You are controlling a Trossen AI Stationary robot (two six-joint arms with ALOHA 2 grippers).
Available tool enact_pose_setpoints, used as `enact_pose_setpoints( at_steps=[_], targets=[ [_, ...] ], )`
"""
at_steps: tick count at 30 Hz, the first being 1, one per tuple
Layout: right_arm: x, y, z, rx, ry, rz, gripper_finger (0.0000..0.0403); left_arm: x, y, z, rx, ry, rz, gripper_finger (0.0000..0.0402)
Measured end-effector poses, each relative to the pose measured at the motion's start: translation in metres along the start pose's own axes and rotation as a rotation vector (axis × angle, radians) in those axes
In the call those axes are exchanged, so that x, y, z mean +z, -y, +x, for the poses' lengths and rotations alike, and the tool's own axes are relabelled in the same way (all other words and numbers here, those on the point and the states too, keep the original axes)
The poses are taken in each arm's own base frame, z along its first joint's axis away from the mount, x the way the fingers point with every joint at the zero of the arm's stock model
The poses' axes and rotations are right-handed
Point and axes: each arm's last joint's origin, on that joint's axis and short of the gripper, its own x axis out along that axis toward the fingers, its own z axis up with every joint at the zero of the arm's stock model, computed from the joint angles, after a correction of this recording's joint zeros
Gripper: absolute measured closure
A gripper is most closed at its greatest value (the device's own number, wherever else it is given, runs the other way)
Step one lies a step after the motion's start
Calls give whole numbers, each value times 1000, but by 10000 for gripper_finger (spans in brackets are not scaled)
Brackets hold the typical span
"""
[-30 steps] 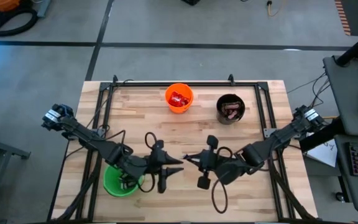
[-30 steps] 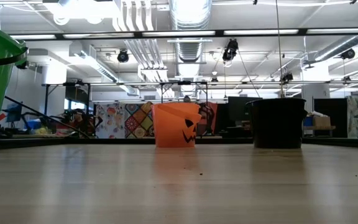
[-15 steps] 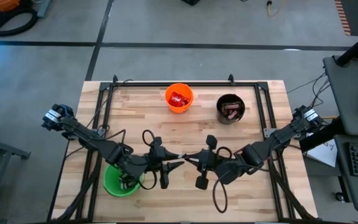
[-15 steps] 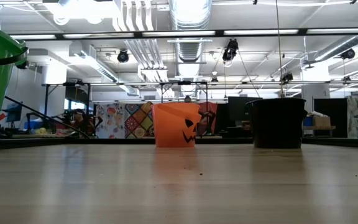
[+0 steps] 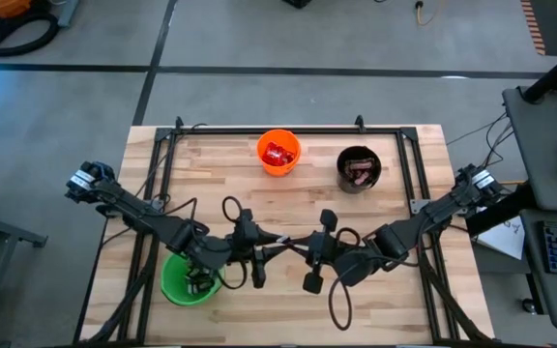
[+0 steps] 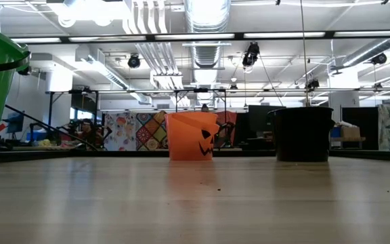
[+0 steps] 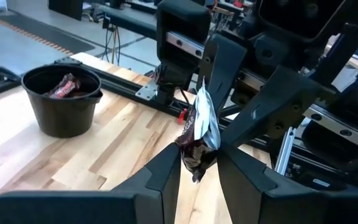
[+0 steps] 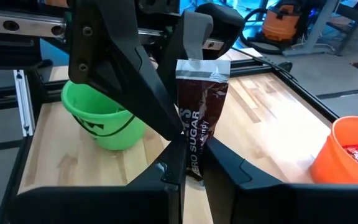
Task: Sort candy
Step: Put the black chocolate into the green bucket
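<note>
**Two grippers, one candy bar, held by one of them**

Both arms meet over the near-middle of the pale wooden slat table point(image 5: 404, 164), the right closed and the left still part open around the same piece: a dark brown wrapped candy bar with pale print and a crimped silver end point(image 8: 201, 118). The right gripper point(image 8: 191, 163) pinches its lower end, fingers nearly together; the left gripper point(image 7: 199, 163) has the other end between its fingers, not yet closed on it. Held off the table by the right gripper, the bar looks like it is mid-handover, probably so the left arm can carry it.

Just beside the left arm stands the bright green plastic cup point(image 5: 187, 280), near the table's front-left. Farther off, along the back, sit the orange plastic jack-o'-lantern cup point(image 5: 278, 153) holding red packets and the black plastic cup point(image 5: 359, 168) holding reddish-brown bars.

From above, the bar is only a thin sliver between dark fingers; the wrist views show its wrapper and both grippers clearly. The table-level view shows the three cups but neither gripper, which suggests the bar is held outside that camera's sight.
</note>
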Motion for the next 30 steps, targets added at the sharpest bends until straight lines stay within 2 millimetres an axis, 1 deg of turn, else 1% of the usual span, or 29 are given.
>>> enact_pose_setpoints(
  at_steps=[7,10,13,14,18,21,26,28,30],
  targets=[
    [1,2,2,2,0,5,370,3,1,0,-12,29,55,317],
    [1,2,2,6,-3,5,370,4,1,0,-12,30,69,337],
    [1,2,2,6,-6,3,370,3,1,0,-13,29,85,381],
    [1,2,2,8,-6,3,369,3,1,0,-16,28,87,389],
    [1,2,2,6,-5,4,361,3,1,0,-16,28,87,390],
    [1,2,2,6,-5,26,339,3,1,0,-16,28,87,396],
    [2,3,1,10,-2,84,283,4,1,-1,-15,26,89,397],
    [4,4,-1,12,2,100,261,8,0,-6,-23,19,83,398],
    [6,6,-3,13,5,115,242,13,-2,-16,-25,1,85,398]
  ],
)
